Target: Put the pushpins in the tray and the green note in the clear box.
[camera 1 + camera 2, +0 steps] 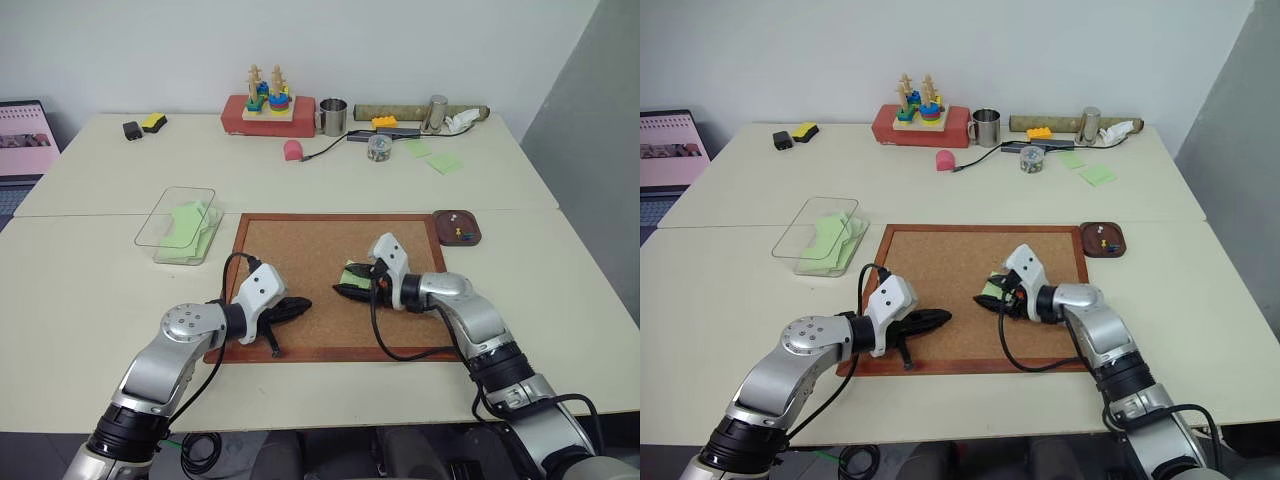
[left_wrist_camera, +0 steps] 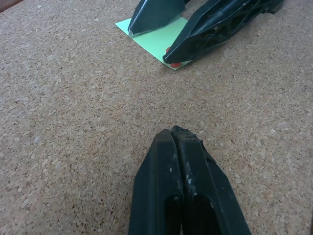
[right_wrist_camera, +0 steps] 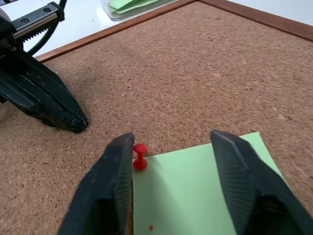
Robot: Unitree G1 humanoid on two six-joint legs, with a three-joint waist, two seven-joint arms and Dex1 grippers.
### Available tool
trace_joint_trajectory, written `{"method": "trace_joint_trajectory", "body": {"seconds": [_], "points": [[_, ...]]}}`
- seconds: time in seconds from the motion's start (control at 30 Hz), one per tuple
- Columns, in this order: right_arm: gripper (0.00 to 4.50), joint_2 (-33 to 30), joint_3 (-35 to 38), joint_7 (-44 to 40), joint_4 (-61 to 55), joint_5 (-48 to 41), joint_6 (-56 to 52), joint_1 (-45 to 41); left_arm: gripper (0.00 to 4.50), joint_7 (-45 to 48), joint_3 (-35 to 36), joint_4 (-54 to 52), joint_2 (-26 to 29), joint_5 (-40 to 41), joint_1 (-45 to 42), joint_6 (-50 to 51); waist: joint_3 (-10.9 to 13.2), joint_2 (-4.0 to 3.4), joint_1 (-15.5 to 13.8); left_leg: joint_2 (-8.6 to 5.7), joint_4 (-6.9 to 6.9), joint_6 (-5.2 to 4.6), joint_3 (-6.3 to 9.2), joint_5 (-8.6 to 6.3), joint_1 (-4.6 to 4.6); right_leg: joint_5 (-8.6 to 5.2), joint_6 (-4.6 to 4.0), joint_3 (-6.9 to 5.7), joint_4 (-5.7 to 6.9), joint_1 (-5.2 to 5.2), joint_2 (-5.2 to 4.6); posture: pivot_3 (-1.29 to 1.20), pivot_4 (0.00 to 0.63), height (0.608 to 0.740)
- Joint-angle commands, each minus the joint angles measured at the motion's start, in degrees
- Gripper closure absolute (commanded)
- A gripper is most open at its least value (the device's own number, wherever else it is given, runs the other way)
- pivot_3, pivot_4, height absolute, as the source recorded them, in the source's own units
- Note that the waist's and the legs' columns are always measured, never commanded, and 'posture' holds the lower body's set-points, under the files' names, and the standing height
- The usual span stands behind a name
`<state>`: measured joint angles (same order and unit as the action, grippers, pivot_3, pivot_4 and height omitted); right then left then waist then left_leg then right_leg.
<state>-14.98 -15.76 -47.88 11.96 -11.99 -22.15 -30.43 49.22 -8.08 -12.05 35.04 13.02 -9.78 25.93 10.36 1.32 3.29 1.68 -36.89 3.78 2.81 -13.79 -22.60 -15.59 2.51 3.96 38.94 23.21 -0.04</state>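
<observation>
A green note (image 3: pixel 195 191) lies on the cork board (image 1: pixel 300 250), pinned at one corner by a red pushpin (image 3: pixel 140 157). My right gripper (image 3: pixel 173 142) is open and low over that corner, its fingers either side of the note's edge. The pin stands just inside one finger (image 3: pixel 115 176). My left gripper (image 2: pixel 178 181) is shut and empty, resting on the cork a short way to the note's left. The dark brown tray (image 1: pixel 443 226), off the board's far right corner, holds a few coloured pushpins (image 1: pixel 460 233). The clear box (image 1: pixel 165 232), left of the board, holds green notes.
Along the table's far edge stand a red block with a wooden stacking toy (image 1: pixel 268 108), a metal mug (image 1: pixel 333 116), a small clear jar (image 1: pixel 379 147) and loose green notes (image 1: pixel 444 162). A screen (image 1: pixel 22 135) stands at far left. Black cables trail from both wrists across the board's near edge.
</observation>
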Motion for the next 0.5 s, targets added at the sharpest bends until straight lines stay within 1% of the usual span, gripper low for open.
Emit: {"method": "trace_joint_trajectory", "body": {"seconds": [0.03, 0.17, 0.27, 0.5], "points": [[3.06, 0.55, -0.33, -0.81, -0.32, 0.61, 1.23, -1.01, 4.5, 0.26, -1.56, 0.63, 0.72, -0.61, 1.63, 2.2, 0.0, 0.0, 0.0, 0.0, 0.0, 0.0, 0.0, 0.0, 0.0, 0.0, 0.0, 0.0, 0.0, 0.0, 0.0, 0.0, 0.15, 0.74], [3.95, 0.13, -1.04, -2.28, -1.42, 0.71, 0.95, -0.54, 4.5, 0.31, -1.57, 0.83, 0.73, -0.62, 1.38, 2.16, 0.0, 0.0, 0.0, 0.0, 0.0, 0.0, 0.0, 0.0, 0.0, 0.0, 0.0, 0.0, 0.0, 0.0, 0.0, 0.0, 0.15, 0.74], [4.48, -0.46, -1.22, -3.24, -2.29, 0.56, 0.42, 0.01, 4.5, 0.32, -1.57, 0.96, 0.75, -0.65, 1.19, 2.19, 0.0, 0.0, 0.0, 0.0, 0.0, 0.0, 0.0, 0.0, 0.0, 0.0, 0.0, -0.01, 0.0, 0.0, 0.0, 0.0, 0.15, 0.74], [4.48, -1.68, 1.7, -3.48, -5.49, -1.33, 0.14, -0.13, 4.5, 0.18, -1.55, 1.08, 0.72, -0.7, 0.93, 2.43, 0.0, 0.0, -0.05, -0.01, -0.01, 0.0, 0.0, 0.0, -0.01, 0.0, 0.0, -0.01, 0.0, 0.0, -0.01, 0.0, 0.15, 0.74]]}}
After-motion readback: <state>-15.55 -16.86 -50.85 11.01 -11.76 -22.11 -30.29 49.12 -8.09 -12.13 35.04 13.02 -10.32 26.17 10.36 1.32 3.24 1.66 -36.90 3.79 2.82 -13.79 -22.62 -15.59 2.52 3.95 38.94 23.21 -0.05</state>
